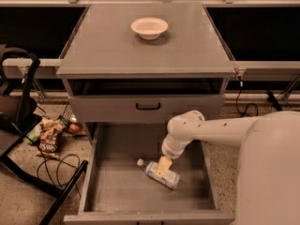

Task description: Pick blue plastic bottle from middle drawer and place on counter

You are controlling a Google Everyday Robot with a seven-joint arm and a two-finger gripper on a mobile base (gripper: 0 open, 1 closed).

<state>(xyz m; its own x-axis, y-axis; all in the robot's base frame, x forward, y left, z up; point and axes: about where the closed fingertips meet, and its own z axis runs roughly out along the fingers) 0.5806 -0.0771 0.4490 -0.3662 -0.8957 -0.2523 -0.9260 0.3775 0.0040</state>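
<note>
The blue plastic bottle (161,174) lies on its side on the grey floor of the open middle drawer (117,186), white cap pointing to the left. My gripper (163,167) hangs from the white arm that reaches in from the right and is directly over the bottle's middle, its yellowish fingers overlapping it. The counter (108,46) is the flat grey top of the cabinet, with a white bowl (149,27) near its back.
A shut drawer front with a black handle (148,107) sits above the open drawer. On the floor to the left are snack bags (48,137), cables and a black chair frame (21,97).
</note>
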